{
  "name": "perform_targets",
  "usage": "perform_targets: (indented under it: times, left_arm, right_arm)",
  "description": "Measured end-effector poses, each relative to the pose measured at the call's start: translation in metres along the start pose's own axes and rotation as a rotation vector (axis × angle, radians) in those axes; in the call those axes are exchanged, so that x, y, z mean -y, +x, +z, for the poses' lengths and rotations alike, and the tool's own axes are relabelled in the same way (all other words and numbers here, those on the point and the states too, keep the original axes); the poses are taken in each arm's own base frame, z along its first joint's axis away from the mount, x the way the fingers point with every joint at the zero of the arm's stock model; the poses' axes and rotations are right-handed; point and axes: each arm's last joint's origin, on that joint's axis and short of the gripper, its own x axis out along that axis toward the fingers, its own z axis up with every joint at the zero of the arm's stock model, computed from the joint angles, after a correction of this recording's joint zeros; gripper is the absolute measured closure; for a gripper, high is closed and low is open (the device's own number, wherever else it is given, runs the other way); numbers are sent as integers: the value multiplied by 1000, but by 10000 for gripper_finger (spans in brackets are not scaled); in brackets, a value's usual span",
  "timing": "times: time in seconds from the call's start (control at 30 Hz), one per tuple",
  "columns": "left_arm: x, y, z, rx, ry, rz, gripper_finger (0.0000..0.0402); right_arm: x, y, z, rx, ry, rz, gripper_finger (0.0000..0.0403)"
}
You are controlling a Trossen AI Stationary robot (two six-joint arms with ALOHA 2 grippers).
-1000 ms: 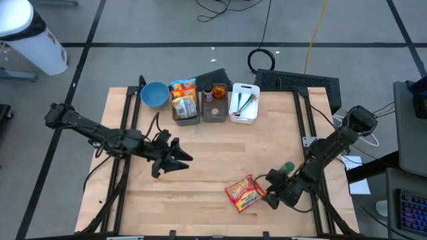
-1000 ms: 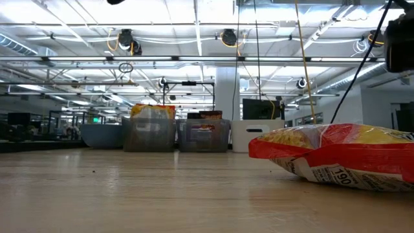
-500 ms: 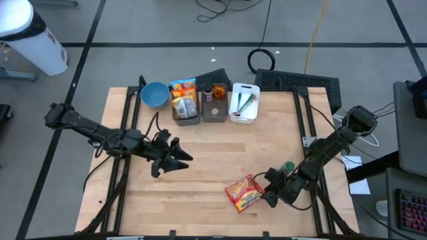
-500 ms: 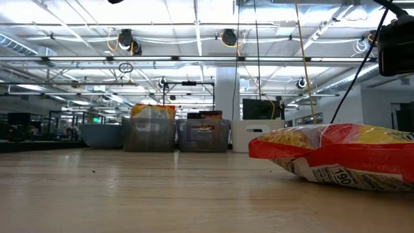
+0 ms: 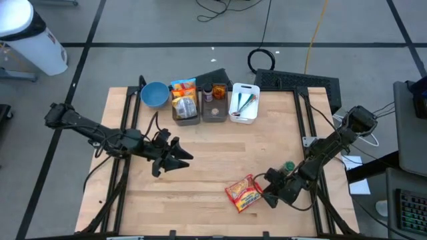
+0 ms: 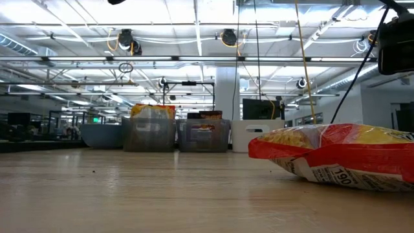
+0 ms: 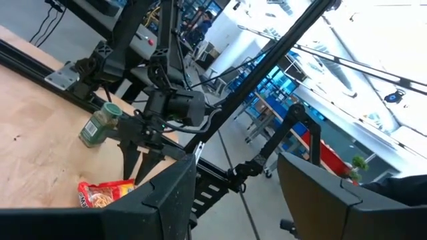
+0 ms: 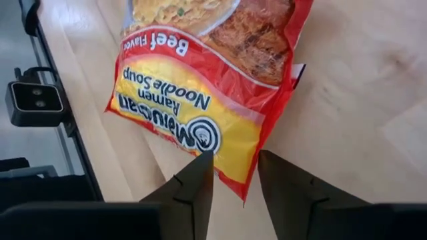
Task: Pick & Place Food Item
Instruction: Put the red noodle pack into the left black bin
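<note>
Red and yellow ramen packet (image 5: pixel 244 193) lying flat on the wooden table (image 5: pixel 213 147), in the near right part, label up, lettering for beef flavour noodle soup readable from the right wrist view (image 8: pixel 200 80). Seen from table height, bulging at the right edge of the low view (image 6: pixel 336 155), resting on the boards. Right gripper (image 5: pixel 269 195) just right of the packet, at its right-hand edge, fingers (image 8: pixel 193 183) narrowly parted and straddling the packet's corner, one tip over the yellow print, the other beside the red seam; not visibly pinching the wrapper, and contact with it impossible to tell. Small green-lidded jar (image 5: pixel 288 167) standing just beyond that gripper, near the right arm, apart from the packet. Left gripper (image 5: pixel 179 158) hovering over the middle left of the table, well apart from the packet, jaws spread and holding nothing, pointed toward the right side. Along the far edge, a row of containers: blue bowl (image 5: pixel 154 94) at the left, then a clear bin (image 5: pixel 186 107) stuffed with bright packets, a second clear bin (image 5: pixel 215 105) with a dark bottle, and a white tray (image 5: pixel 244 103) with utensils at the right end. Same row visible far off in the low view, grey bowl shape and bins side by side. Black cables and flat black panels on the floor beyond the far edge.
</note>
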Motion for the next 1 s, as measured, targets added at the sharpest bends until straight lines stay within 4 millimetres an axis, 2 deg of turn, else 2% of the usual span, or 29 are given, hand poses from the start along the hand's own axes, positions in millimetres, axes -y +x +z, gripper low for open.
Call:
perform_targets:
  times: [0.37,0.53,0.73,1.0]
  left_arm:
    - [0,0,0,1,-2,0,183]
    - [0,0,0,1,-2,0,183]
    - [0,0,0,1,-6,0,183]
    - [0,0,0,1,-6,1,183]
  right_arm:
    - [2,3,12,23,-9,-16,300]
    - [5,9,12,-34,-12,-31,330]
    - [3,22,9,-64,-1,-3,392]
    - [-2,23,10,-54,23,54,402]
